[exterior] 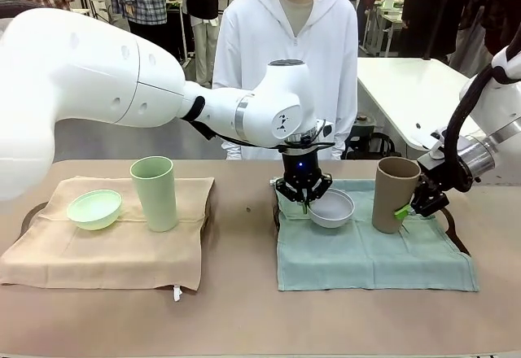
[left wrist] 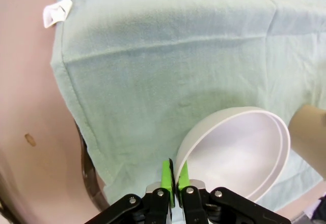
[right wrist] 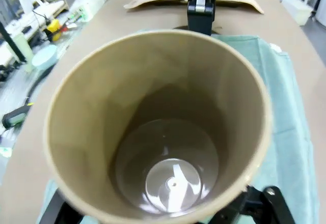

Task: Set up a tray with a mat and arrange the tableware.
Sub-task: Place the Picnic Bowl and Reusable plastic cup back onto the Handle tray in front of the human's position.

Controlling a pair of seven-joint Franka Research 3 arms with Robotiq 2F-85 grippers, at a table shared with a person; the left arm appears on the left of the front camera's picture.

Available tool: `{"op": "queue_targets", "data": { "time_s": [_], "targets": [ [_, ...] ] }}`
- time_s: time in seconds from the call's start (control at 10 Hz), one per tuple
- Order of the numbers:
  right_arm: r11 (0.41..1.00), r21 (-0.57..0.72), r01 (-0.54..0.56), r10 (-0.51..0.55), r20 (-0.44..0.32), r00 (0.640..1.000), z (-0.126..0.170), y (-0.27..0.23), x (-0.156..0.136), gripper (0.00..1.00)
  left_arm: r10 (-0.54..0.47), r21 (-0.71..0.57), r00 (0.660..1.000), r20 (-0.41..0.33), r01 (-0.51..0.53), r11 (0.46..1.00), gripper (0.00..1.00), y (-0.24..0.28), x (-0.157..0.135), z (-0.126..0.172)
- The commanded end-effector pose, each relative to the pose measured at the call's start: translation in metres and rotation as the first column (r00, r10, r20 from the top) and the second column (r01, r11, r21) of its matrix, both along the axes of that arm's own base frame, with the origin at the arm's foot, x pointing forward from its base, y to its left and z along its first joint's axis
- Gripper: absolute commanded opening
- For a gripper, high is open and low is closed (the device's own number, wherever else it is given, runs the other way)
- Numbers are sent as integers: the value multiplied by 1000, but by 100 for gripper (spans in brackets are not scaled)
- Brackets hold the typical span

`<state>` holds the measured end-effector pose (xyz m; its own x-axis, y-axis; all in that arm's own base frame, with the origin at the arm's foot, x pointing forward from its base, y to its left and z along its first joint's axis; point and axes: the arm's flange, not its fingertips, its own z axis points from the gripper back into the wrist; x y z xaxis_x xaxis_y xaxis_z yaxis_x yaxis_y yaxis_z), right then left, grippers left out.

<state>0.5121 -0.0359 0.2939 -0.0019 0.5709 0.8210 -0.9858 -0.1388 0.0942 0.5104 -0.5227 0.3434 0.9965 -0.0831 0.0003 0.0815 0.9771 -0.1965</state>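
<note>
Front view: fixed on the robot's side, facing across the tabletop (exterior: 244,309) toward the person (exterior: 286,49), wide enough for both mats. Left wrist view: close above the green mat (left wrist: 168,56), looking steeply down past the white bowl (left wrist: 239,152). Right wrist view: very close, straight into the tan-brown tumbler (right wrist: 158,132). Shared by all three: green mat, tumbler.

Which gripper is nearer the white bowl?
Left. The left gripper pinches the white bowl's rim; the right gripper is farther off, at the tan tumbler.
</note>
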Motion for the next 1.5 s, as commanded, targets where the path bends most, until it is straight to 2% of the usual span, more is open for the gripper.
{"op": "queue_targets", "data": {
  "time_s": [0.0,0.1,0.2,0.3,0.4,0.5,0.6,0.7,0.8,0.9,1.0,1.1,1.2,1.3,1.4],
  "targets": [
    [1000,-17,-8,8,-3,1000,-2,-1,1,100,-6,4,1000,11,6,1000,24,-1,3,-4],
    [1000,-27,-1,0,-7,1000,-1,-1,2,100,-9,4,1000,9,9,1000,44,0,2,-3],
    [999,-36,6,-6,-10,1000,0,-3,2,100,-14,2,1000,3,14,1000,26,1,2,-2],
    [999,-44,7,-8,-12,1000,0,-5,2,100,-15,-1,1000,-2,15,1000,64,1,1,-2],
    [999,-48,14,-14,-11,1000,2,-8,3,100,-16,-4,1000,-8,16,1000,46,1,1,-1],
    [999,-45,16,-16,4,1000,4,-13,3,100,-21,-9,1000,-11,21,1000,84,2,-1,0],
    [999,-42,29,-29,4,1000,6,-20,5,100,-27,-17,1000,-14,27,1000,66,3,-2,1],
    [998,-52,43,-44,0,999,6,-29,6,100,-26,-26,1000,-15,26,999,100,6,-4,3],
    [995,-74,67,-68,-9,998,10,-37,6,100,-22,-34,1000,-14,22,999,86,10,-6,7],
    [980,-157,121,-131,-59,990,15,-44,4,100,-25,-39,1000,-10,25,999,100,13,-9,12],
    [950,-269,157,-187,-86,979,27,-49,-3,100,-36,-30,999,-2,36,999,100,16,-15,22],
    [890,-413,193,-258,-107,960,46,-52,-13,100,-56,-27,998,25,57,998,100,20,-23,36],
    [791,-569,225,-344,-110,933,76,-52,-27,100,-76,-24,995,62,77,997,100,28,-38,60],
    [713,-642,283,-427,-77,901,108,-51,-38,100,-95,-8,992,86,96,995,100,32,-48,78],
    [632,-691,352,-523,-45,851,142,-41,-48,100,-112,17,989,98,110,994,100,36,-56,97]
  ]
}}
